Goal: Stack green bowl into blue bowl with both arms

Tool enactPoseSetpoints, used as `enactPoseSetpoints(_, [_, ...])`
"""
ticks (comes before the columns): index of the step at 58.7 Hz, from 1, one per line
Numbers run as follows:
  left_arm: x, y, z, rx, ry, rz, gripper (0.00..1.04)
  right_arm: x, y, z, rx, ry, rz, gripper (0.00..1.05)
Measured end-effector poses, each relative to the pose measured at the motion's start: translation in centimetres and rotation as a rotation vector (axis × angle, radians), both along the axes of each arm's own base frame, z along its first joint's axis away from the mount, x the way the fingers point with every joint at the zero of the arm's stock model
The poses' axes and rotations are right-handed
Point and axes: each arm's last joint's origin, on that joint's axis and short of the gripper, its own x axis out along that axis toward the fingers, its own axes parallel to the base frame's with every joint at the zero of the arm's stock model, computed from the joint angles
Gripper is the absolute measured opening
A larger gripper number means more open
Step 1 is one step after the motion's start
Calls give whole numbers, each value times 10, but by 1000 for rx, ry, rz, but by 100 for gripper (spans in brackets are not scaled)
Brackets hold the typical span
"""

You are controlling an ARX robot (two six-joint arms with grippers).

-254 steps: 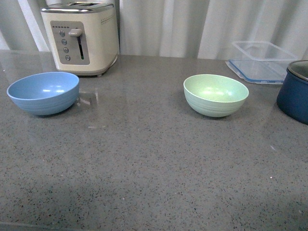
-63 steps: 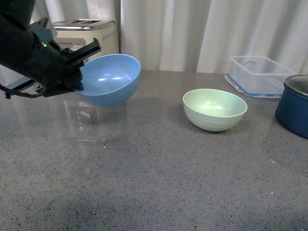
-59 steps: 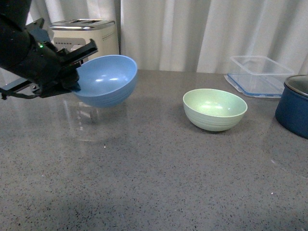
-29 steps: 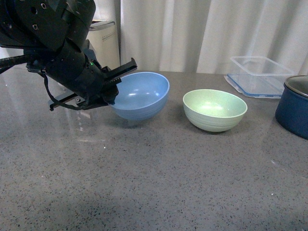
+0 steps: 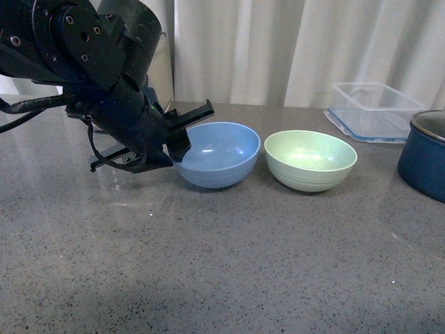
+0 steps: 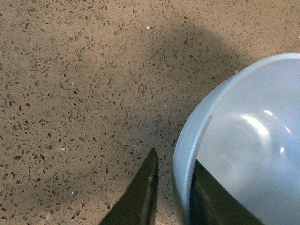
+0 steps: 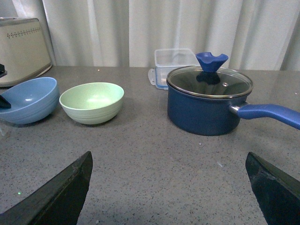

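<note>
Progress: stacking is not yet done. The left arm (image 5: pixel 90 62) is reached in over the counter (image 5: pixel 243 264). The blue bowl (image 5: pixel 219 156) is seen low on the counter, mouth up, just beside the green bowl (image 5: pixel 309 160). Whether the rims touch cannot be told. Whether the blue bowl's base is fully set down is not clear either.

The left gripper (image 6: pixel 174 161) is clamped on the blue bowl's rim, one finger inside the wall and one outside. The green bowl is untouched, upright and empty. The right gripper (image 7: pixel 168 157) is held well back from it, fingers spread wide, nothing between them.

Left to do, as judged: the blue bowl is to be released, then the green bowl is to be taken by the right arm and lowered into the blue one.

Room: a pale pleated curtain (image 5: pixel 278 49) is hung along the back. The counter is grey speckled stone, glossy, with reflections. A cream toaster (image 7: pixel 23 42) is noted behind the left arm, a navy lidded pot (image 7: pixel 206 108) beyond the green bowl, and a clear container (image 5: pixel 372 101) behind the pot.
</note>
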Motion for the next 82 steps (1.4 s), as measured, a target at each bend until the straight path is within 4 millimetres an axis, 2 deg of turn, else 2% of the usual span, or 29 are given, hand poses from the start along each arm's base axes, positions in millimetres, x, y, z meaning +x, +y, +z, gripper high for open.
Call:
enactPoseSetpoints(9, [-1,0,4,-17,-8,-16,43,0,0,0,0,0,0,95])
enactPoseSetpoints(16, [-11,5,16,-40,-73,-24,62,0,0,0,0,0,0,95])
enactPoseSetpoints(22, [-30,11,41,-49,-223,-52,78,0,0,0,0,0,0,95])
enactPoseSetpoints(27, [-68,27,81,-4,-542,-7,96,0,0,0,0,0,0,95])
enactPoseSetpoints(31, [-88,39,98,112,-718,91,86,0,0,0,0,0,0,95])
enactPoseSetpoints(34, [-109,51,101,227,-812,115,76,0,0,0,0,0,0,95])
enactPoseSetpoints(37, [-123,59,93,295,-833,104,67,0,0,0,0,0,0,95])
enactPoseSetpoints(45, [-156,77,46,395,-748,61,42,0,0,0,0,0,0,95])
enactPoseSetpoints(48, [-168,82,36,408,-735,50,33,0,0,0,0,0,0,95])
enactPoseSetpoints(58, [-202,94,28,415,-766,49,4,0,0,0,0,0,0,95])
enactPoseSetpoints(71, [-244,107,6,426,-751,48,4,0,0,0,0,0,0,95])
enactPoseSetpoints(82, [-264,118,-1,422,-757,38,4,0,0,0,0,0,0,95])
